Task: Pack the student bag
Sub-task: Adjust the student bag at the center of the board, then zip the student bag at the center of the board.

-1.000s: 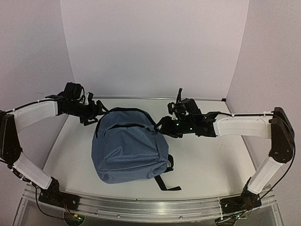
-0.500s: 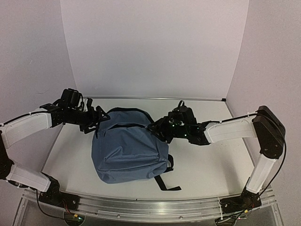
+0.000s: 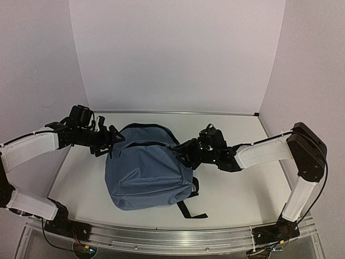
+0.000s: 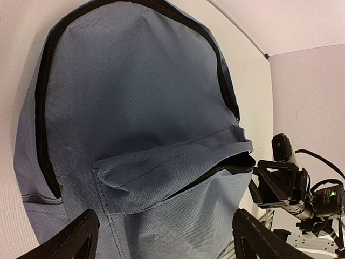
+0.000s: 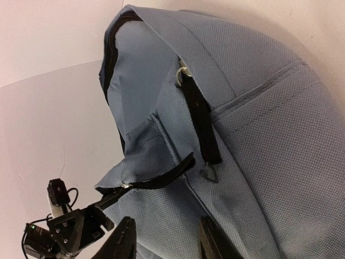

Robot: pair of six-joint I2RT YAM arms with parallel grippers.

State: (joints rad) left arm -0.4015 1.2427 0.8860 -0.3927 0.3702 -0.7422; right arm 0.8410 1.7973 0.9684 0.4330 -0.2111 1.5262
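So the student bag (image 3: 145,172) lies mid-frame on the surface (image 3: 237,183). The left fingers (image 4: 86,229) are spread wide at its upper left, and the right fingers (image 5: 125,240) are apart on its right side.

top view wide; wrist views close, sharing bag (image 4: 151,108)

The student bag (image 3: 145,172) is soft blue cloth, matt, with a rough woven look. Its black pull strap (image 5: 202,124) is woven cloth too, hung on a small shiny metal ring (image 5: 180,73). The surface (image 3: 242,183) looks smooth, pale and matt.
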